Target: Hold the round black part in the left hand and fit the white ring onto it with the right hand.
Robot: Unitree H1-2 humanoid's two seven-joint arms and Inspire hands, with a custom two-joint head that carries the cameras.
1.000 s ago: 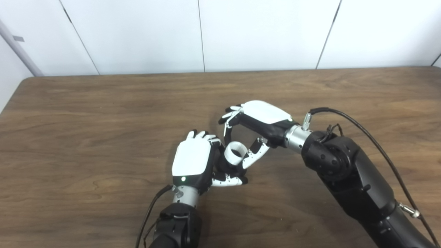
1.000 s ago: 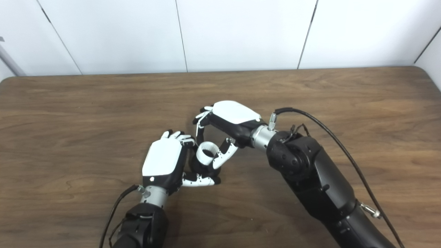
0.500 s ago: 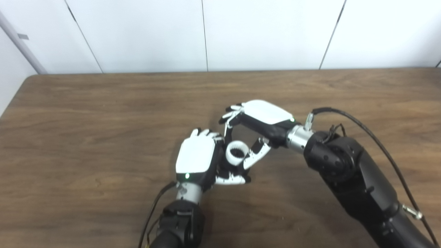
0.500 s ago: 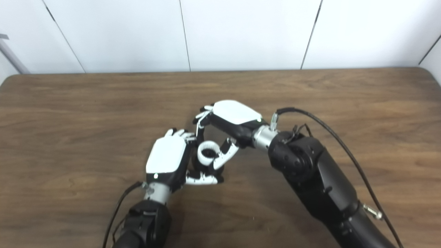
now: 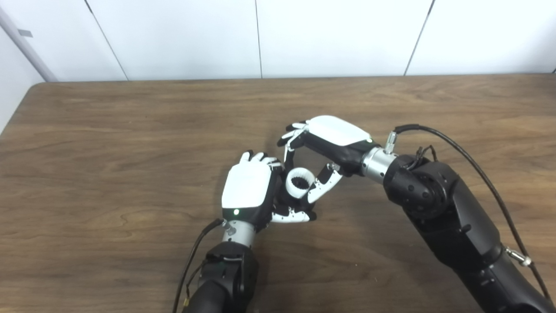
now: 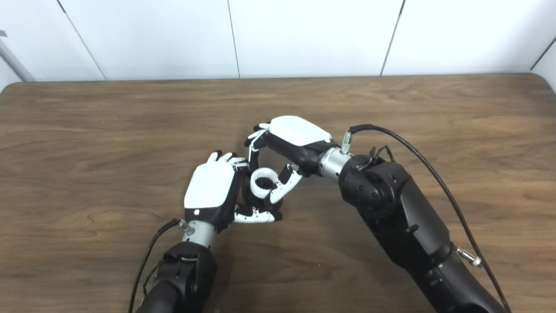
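Mid-counter (image 5: 130,130), left robot hand (image 5: 247,191) grips round black part (image 5: 299,184); right robot hand (image 5: 323,150) pinches white plastic ring (image 5: 298,182); tilt could jam it.

Probably a lab, bare wooden table (image 5: 130,130), plain white wall panels (image 5: 339,34)

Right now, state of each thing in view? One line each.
left hand: shut on round black part, resting low at the table.
right hand: shut on white ring, fingers and thumb pinching it.
white ring: held opening up, over the black part; full seating cannot be told.
round black part: mostly hidden, dark inside the ring.
table: wooden, bearing both hands.
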